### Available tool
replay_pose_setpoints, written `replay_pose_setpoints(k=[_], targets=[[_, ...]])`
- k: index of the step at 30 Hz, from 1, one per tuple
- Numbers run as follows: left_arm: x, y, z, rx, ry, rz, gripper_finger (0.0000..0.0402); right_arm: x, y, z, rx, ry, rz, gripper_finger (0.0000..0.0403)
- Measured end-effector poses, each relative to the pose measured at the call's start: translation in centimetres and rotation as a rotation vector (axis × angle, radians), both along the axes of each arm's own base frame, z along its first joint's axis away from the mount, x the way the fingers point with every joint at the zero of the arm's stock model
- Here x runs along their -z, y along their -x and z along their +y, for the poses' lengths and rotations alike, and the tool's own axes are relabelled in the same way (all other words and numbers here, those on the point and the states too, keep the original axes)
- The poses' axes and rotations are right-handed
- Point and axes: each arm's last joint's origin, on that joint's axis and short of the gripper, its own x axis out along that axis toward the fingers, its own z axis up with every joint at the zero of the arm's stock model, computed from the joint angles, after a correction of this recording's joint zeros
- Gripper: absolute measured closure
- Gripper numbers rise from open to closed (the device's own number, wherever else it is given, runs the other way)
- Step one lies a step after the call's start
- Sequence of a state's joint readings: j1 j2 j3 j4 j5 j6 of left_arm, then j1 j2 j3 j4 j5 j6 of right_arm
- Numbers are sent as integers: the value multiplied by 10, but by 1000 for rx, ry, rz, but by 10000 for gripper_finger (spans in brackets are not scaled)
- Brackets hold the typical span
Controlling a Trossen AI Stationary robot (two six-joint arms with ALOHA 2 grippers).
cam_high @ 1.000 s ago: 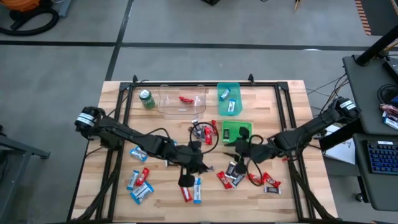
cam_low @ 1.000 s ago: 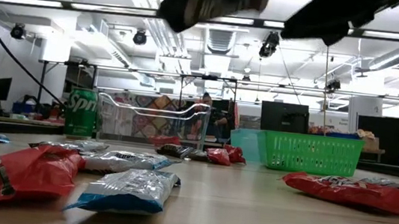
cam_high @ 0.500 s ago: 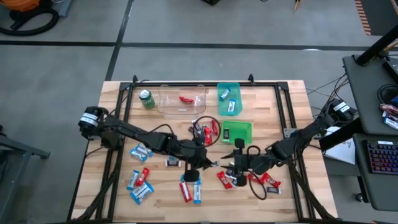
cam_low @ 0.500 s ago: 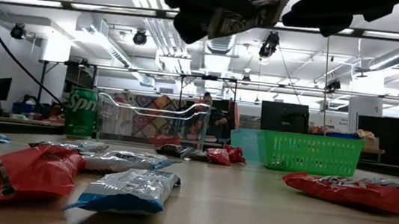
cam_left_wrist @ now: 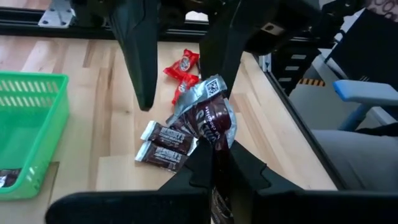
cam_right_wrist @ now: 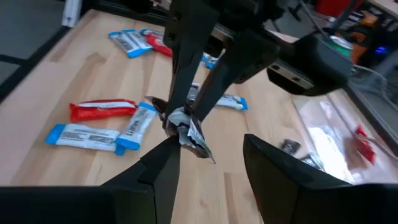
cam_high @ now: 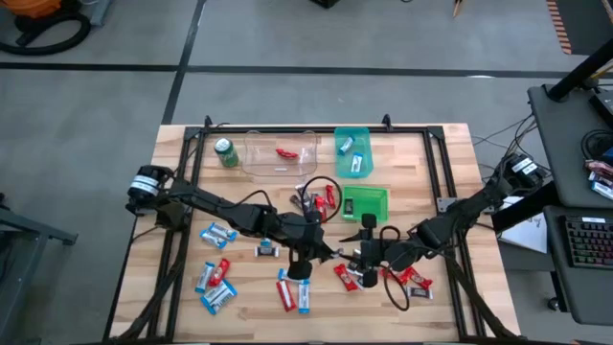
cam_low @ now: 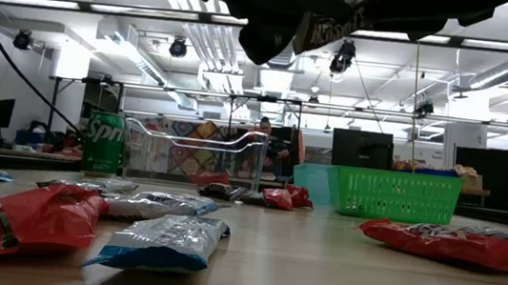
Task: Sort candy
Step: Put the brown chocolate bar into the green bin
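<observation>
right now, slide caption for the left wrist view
Left gripper holds a dark brown candy bar up to the open right gripper.

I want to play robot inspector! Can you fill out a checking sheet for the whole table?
Surface: wooden table, black frame rails.
Job's things: red, blue-and-white and dark candy bars scattered; clear bin, teal bin and green basket each hold some.
Clutter: green Sprite can.
Grippers: left gripper shut on dark candy bar; right gripper open, facing it.
Cables: black cable loop near mid-table.
Surroundings: keyboard desk at right.
</observation>
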State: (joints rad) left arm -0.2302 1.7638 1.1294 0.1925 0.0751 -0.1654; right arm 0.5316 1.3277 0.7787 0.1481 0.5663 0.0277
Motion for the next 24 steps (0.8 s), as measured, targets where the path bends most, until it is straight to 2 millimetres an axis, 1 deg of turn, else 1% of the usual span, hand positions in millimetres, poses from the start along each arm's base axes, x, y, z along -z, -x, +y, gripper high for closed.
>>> replay_pose_setpoints(k=[4,7,9,12,16,20,24], targets=[[-2,-1,1,0,2,-18,398,-2,-1,1,-24,-13,-6,239],[-4,-1,2,5,-11,-37,398,-3,-2,1,-42,13,-15,252],[-4,-1,2,7,-14,-39,398,-4,-2,2,-65,27,-22,267],[-3,-2,2,5,-13,-42,391,-5,-2,3,-85,41,-24,307],[-3,-2,2,-1,-16,-42,364,-5,-2,3,-95,60,-24,379],[-5,0,6,-3,-37,-27,322,-7,-2,2,-85,64,-24,388],[-11,8,16,-27,-64,35,287,-11,0,-4,-29,39,-5,388]])
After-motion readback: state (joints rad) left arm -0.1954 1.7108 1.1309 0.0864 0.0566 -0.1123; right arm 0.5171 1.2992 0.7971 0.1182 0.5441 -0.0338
